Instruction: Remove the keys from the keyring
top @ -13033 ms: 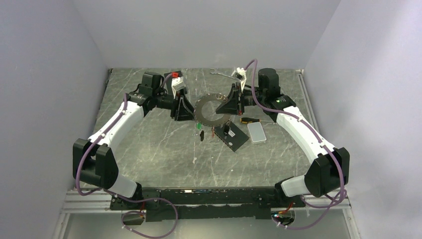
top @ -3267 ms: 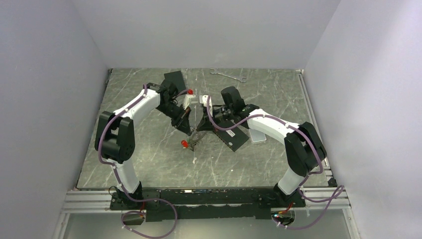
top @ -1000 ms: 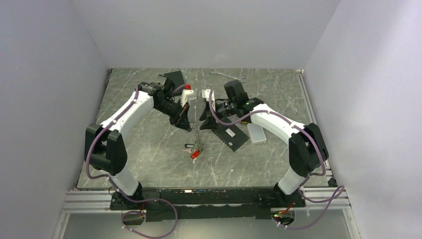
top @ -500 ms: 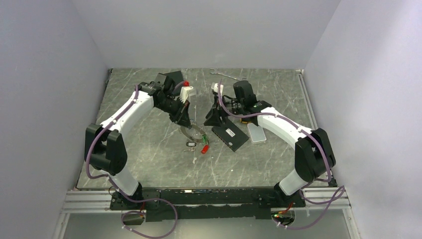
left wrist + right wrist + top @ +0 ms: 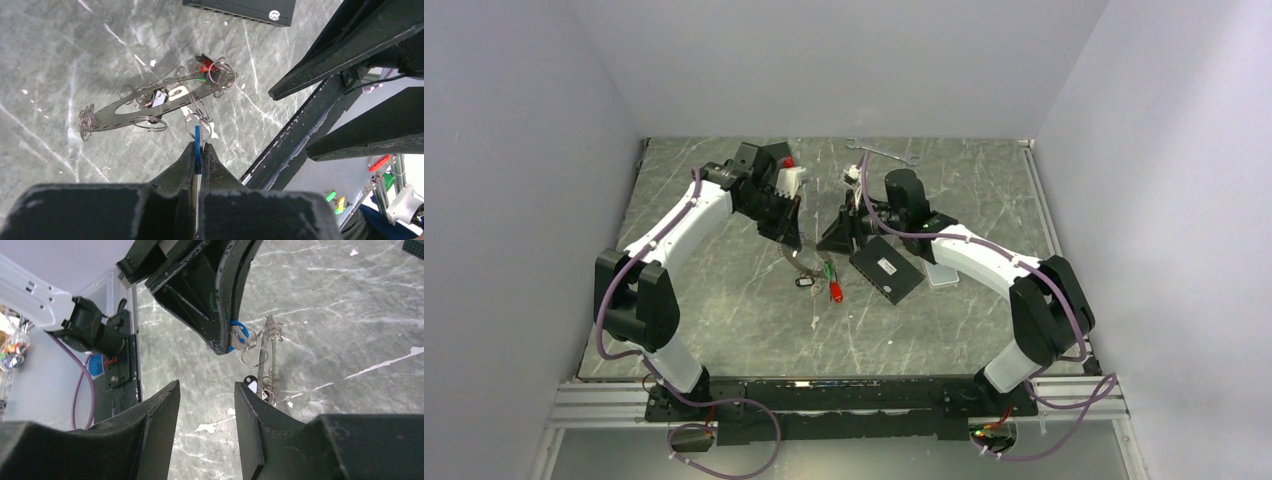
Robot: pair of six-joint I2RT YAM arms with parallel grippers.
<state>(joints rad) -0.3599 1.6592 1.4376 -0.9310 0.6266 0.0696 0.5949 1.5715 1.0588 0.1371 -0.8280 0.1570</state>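
Keyring (image 5: 102,119) hangs from key (image 5: 197,140) pinched by left end effector (image 5: 198,151); right end effector (image 5: 205,390) gapes.

The tabletop (image 5: 724,320) looks like polished grey-green stone: smooth, veined with white, softly sheened. The keyring (image 5: 107,118) is flat, dull dark-grey metal, hung with thin bright wire rings. The keys (image 5: 835,291) have glossy plastic heads, red and green, and the blue key (image 5: 197,134) looks like the same plastic. The left hand (image 5: 198,150) and right hand (image 5: 206,387) are matt black plastic, faintly grainy. The box (image 5: 886,270) is matt black. The wrench (image 5: 882,151) is bare shiny metal.
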